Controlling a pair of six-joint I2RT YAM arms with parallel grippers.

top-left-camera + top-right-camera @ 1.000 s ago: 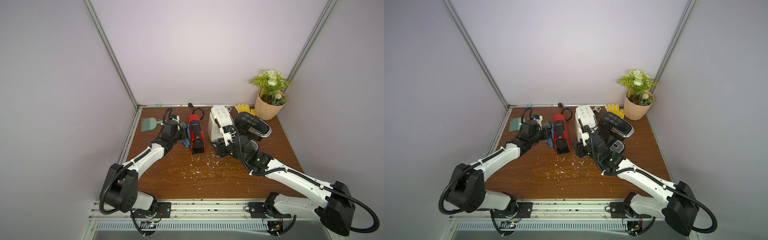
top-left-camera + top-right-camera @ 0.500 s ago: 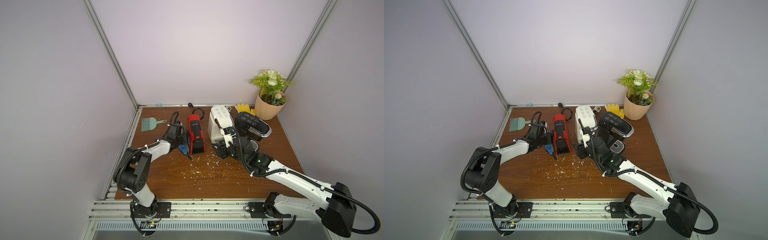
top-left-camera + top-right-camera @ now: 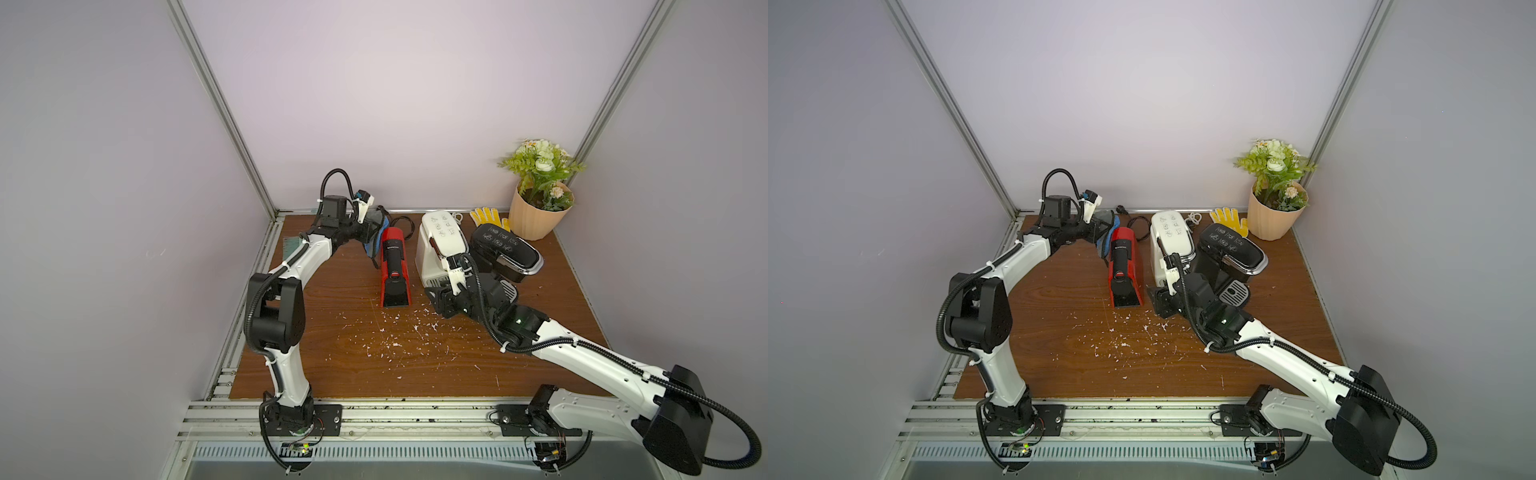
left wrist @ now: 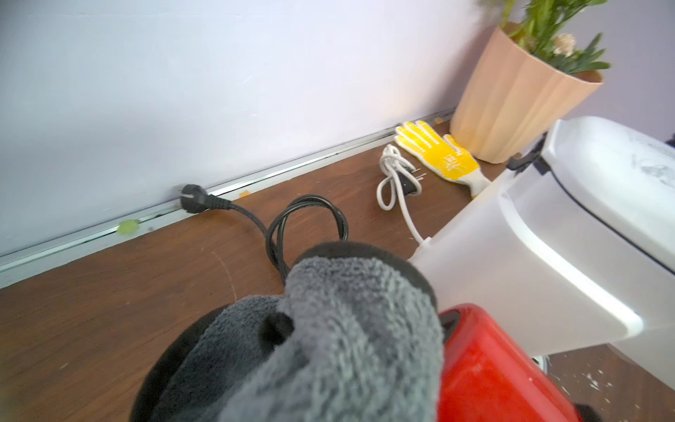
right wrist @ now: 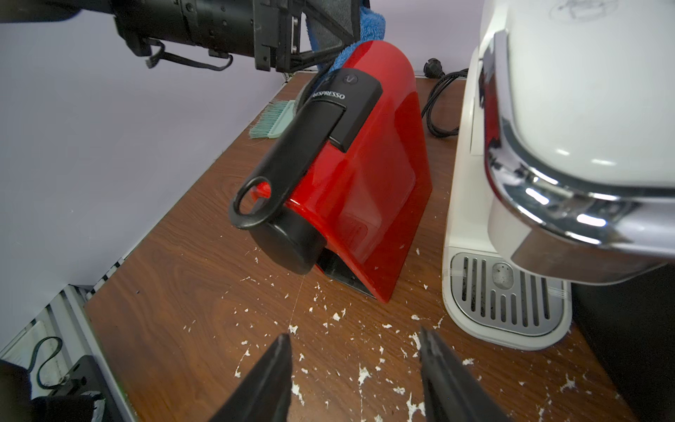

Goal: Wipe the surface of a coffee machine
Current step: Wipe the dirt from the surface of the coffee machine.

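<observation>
On the tabletop (image 3: 415,374) the red coffee machine (image 3: 392,262) stands near the back edge, left of middle. The right gripper (image 5: 356,339) hangs open and empty before it — the left gripper (image 3: 366,232) clamps a cloth (image 4: 328,329) against its top rear.

lab test booth: plain panels (image 3: 395,104), aluminium rails (image 3: 395,415).

The left arm (image 3: 305,259) and right arm (image 3: 590,357) wear glossy white shells between boxy matte-black joint housings. Black ribbed hoses (image 3: 337,170) loop outside them, tied down with white zip ties (image 3: 503,348). Behind the right gripper (image 5: 354,334) a small green light (image 3: 518,321) glows on a black housing. Just behind the gripper sits a white camera bracket (image 3: 455,272). The gripper's fingers (image 5: 268,380) are black, flat and tapered to points.
</observation>
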